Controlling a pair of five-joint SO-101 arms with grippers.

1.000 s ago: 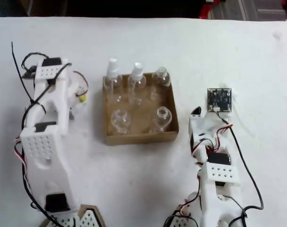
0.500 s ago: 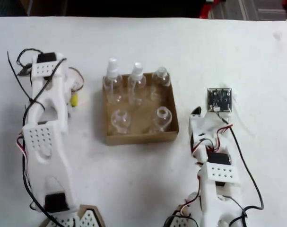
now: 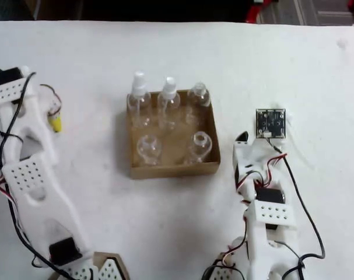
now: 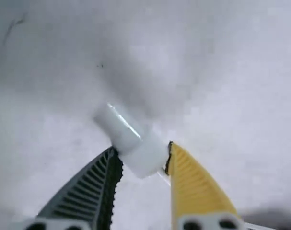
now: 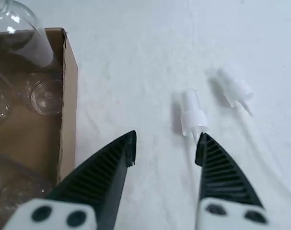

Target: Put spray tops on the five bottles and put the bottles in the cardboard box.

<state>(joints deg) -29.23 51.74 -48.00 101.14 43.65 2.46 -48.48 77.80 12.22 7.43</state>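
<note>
Between the tips of the left tool [image 4: 143, 152], a narrow pinch on a white spray top [image 4: 131, 136], long axis pointing out ahead of the fingers over the bench [image 4: 222, 57]. Well apart, off to that tool's inner side toward the other arm, the cardboard box [image 3: 174, 170] with five bottles [image 3: 198, 99] standing inside, two capped, three open-necked. Nearer the box but spread wide and holding nothing, the right tool [image 5: 167, 139], with two loose spray tops [image 5: 192, 115] lying just ahead.
</note>
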